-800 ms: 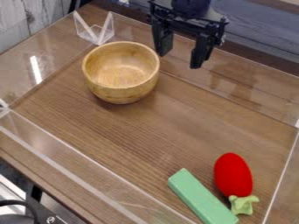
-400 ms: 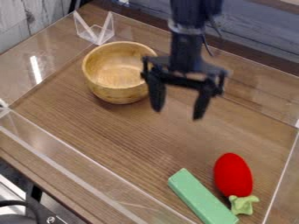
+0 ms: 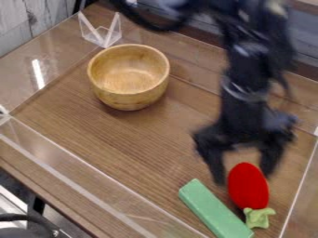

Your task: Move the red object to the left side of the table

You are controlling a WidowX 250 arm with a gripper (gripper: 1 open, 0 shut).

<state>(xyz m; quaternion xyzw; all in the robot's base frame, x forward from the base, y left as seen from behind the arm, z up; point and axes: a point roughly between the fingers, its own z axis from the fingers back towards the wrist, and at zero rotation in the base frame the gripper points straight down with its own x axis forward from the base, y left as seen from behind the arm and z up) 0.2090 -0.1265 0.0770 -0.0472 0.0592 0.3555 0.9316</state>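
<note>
The red object [image 3: 248, 186], a red egg-shaped toy fruit with a light green tuft at its near end, lies on the brown wood-grain table [image 3: 112, 139] at the near right. My gripper [image 3: 246, 160] hangs pointing down right over it, blurred by motion. Its dark fingers [image 3: 205, 160] stand wide apart on either side of the fruit's far end, open and holding nothing. Whether they touch the fruit I cannot tell.
A flat green rectangular block [image 3: 214, 212] lies just left of the fruit near the front wall. A wooden bowl [image 3: 128, 74] sits at the far left. Low clear acrylic walls [image 3: 50, 153] edge the tabletop.
The arm has swept from the far side of the table, past the bowl, toward the near right and down over the red fruit. The jaws stayed open throughout.
</note>
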